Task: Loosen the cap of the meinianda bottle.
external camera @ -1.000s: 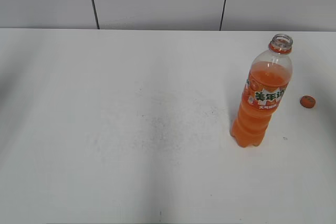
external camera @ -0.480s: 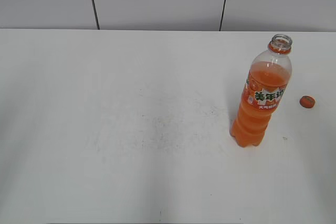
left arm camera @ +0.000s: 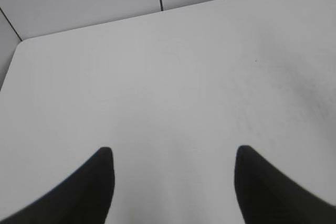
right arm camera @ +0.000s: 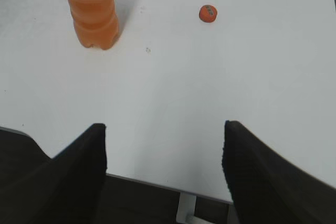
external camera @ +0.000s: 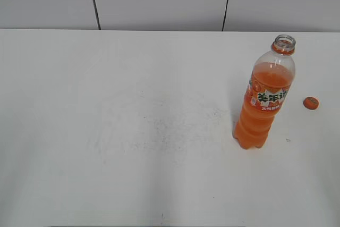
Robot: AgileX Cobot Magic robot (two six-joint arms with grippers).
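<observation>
Taking the meinianda bottle as the landmark and reading from the left: the left gripper is far to the left of it, out of the exterior view, hanging over bare white table with its jaws apart and nothing between them; the bottle itself does not appear in the left wrist view; the bottle stands upright toward the right side of the table, its mouth open and only the orange neck ring below the thread; the cap lies on the table just to the right of the bottle, apart from it; the right gripper sits at the near table edge, well back from the bottle, jaws apart and empty. By my judgement the loosening is already done, so the risks are those of an open bottle: an arm swinging back in could clip its tall, narrow body and tip it, spilling soda across the table; a nudge to the cap could roll it right, toward the table's edge; with both grippers well away, neither looks imminent. Against the earlier exterior frames, bottle and cap show no real shift; only the faint grey shading at the left margin, far from the bottle, has faded.
</observation>
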